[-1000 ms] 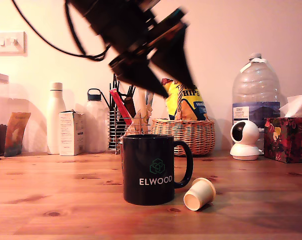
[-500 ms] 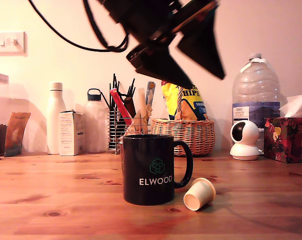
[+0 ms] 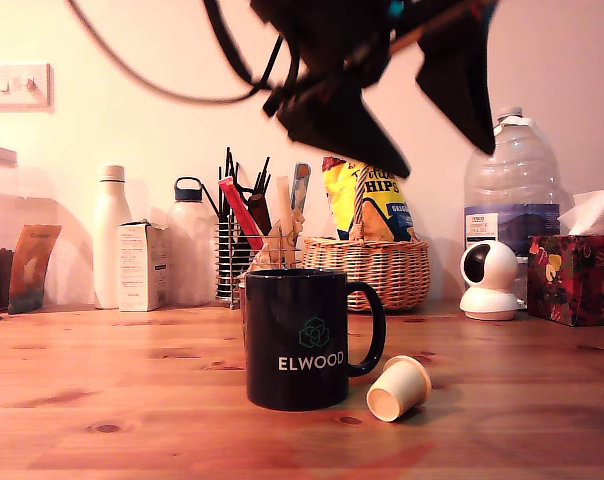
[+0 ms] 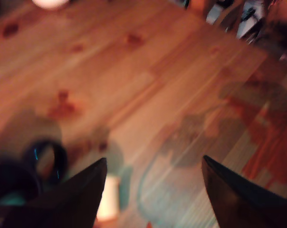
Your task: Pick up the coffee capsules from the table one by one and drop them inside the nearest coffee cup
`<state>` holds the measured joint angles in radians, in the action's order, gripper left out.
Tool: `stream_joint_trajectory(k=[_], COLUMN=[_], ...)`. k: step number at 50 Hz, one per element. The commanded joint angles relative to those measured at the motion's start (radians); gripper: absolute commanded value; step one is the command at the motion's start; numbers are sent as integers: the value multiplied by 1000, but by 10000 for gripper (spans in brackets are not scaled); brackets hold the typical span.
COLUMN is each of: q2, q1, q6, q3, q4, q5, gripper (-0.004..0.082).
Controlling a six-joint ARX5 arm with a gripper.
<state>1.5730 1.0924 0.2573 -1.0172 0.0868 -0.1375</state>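
**Base:** Pincer status?

**Me:** I have the pincer (image 3: pixel 437 165) high in the exterior view, near twelve o'clock, well above the mug. Both dark fingers (image 3: pixel 347 135) point down and are spread wide apart. Nothing between them. The wrist view agrees: the two tips (image 4: pixel 81 190) stand far apart with only bare wood in the gap.

**Base:** The capsule?

**Me:** One cream-beige coffee capsule (image 3: pixel 399 388) lies on its side on the wooden surface (image 3: pixel 112 400), narrow end facing the camera. It sits at about four o'clock from the black ELWOOD mug (image 3: pixel 300 340), just beside it and below the loop handle. I cannot tell whether it touches the mug. In the wrist view I see it as a pale blur (image 4: pixel 109 203) next to the near fingertip, with the mug's handle (image 4: pixel 44 159) dark and out of focus beside it.

**Base:** Mug upright?

**Me:** Upright, handle toward three o'clock in the exterior view. I cannot see inside it.

**Base:** Background?

**Me:** Along the wall: a wicker basket (image 3: pixel 377 268) with a crisp bag (image 3: pixel 367 205), a large water bottle (image 3: pixel 512 205), a small white camera (image 3: pixel 489 280), a tissue box (image 3: pixel 577 275).
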Motion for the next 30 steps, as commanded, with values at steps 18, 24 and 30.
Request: stream_joint_trajectory(k=[18, 24, 30], q2=[-2, -2, 6], q1=[43, 47, 49], q6=[140, 174, 186], q3=[136, 156, 158], q4=[-179, -193, -197], q5=[-109, -126, -134], gripper=[573, 573, 573])
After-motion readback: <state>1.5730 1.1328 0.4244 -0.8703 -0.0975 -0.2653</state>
